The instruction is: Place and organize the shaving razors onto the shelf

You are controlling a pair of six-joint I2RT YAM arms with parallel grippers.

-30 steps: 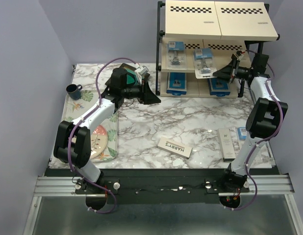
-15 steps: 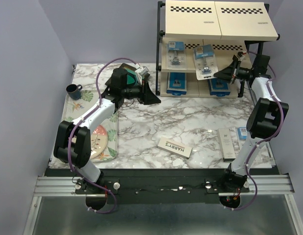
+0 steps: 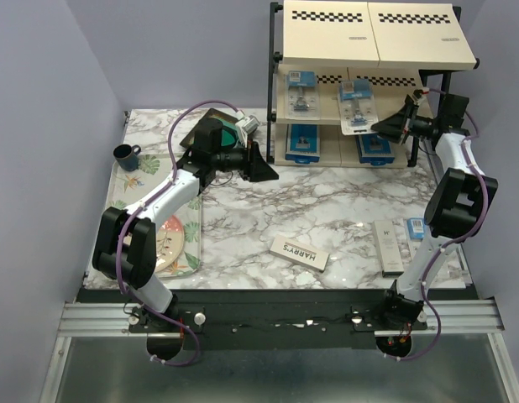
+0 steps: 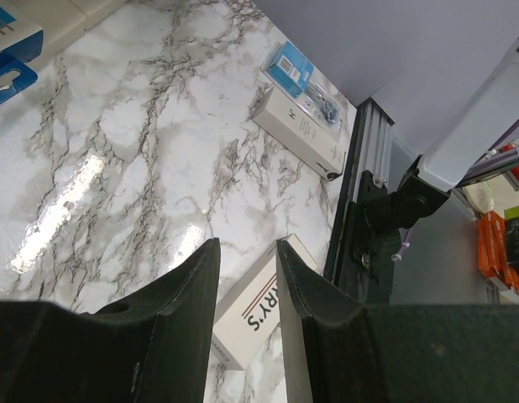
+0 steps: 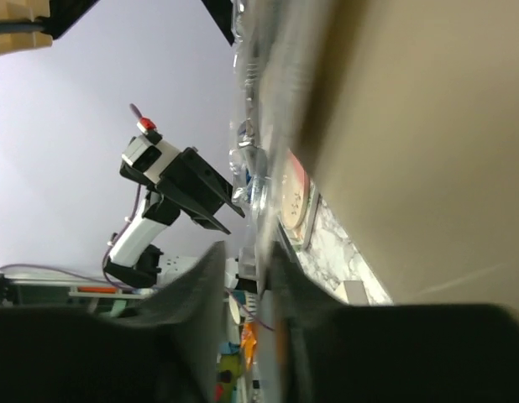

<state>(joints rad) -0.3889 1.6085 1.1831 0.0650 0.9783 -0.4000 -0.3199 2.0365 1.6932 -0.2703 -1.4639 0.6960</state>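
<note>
Top external view | blister pack [image 3: 358, 107] is pinched by right pincer [image 3: 377, 127] on middle board of shelf [image 3: 327, 38], right end | should be laid flat, then freed gently | left pincer [image 4: 246, 248] is spread, empty

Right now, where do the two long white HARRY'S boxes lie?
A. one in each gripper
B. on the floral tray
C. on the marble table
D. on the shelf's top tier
C: both HARRY'S boxes lie flat on the marble table in front of the shelf, while the right gripper holds only a blister pack.
</note>
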